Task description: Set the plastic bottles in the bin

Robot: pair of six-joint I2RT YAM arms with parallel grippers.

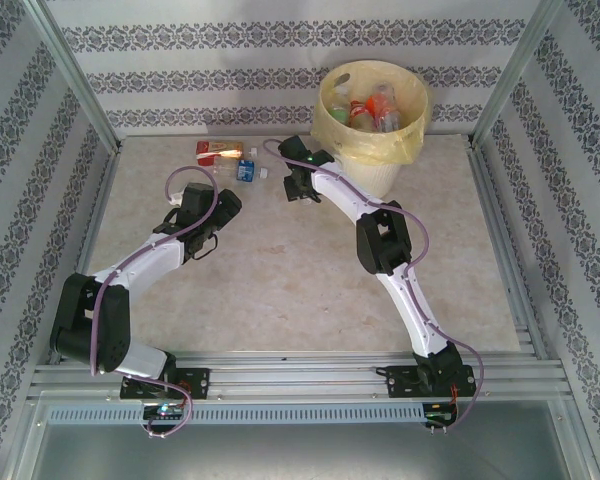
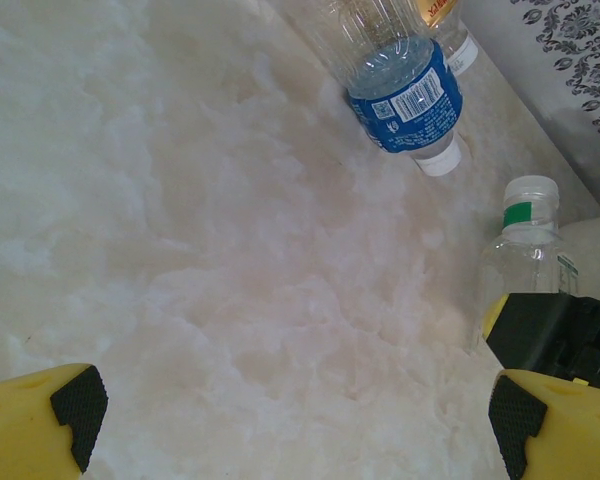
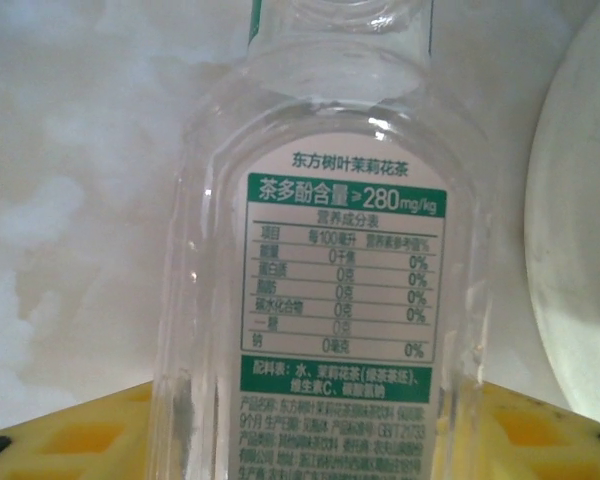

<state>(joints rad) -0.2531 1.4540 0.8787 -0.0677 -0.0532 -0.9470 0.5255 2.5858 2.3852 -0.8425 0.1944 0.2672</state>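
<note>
I am in the middle of the pick-up step, with my right gripper (image 3: 320, 432) clenched on the green-labelled bottle (image 3: 335, 280): its yellow pads (image 3: 80, 435) press on both sides of the clear body, low down near the base. The bottle lies on its side on the table (image 2: 180, 250), just beside the cream wall of the bin (image 1: 375, 178). My left gripper (image 2: 295, 412) is released and empty, its pads spread wide over bare table, nosed toward the blue-labelled bottle (image 2: 405, 100) lying on its side near the far edge, with a red-labelled bottle (image 1: 217, 152) just beyond it. Several bottles (image 1: 365, 108) already lie inside the bin, so I judge the task well along, with these few left on the table. The next move calls for a straight lift, high enough to clear the yellow bag (image 1: 412, 140) folded over the rim, then a short carry across and a release above the opening. The bottle's wall is thin (it may buckle or slip if I squeeze too hard), so I should keep the grip light and rise slowly, staying off the bin's side.
</note>
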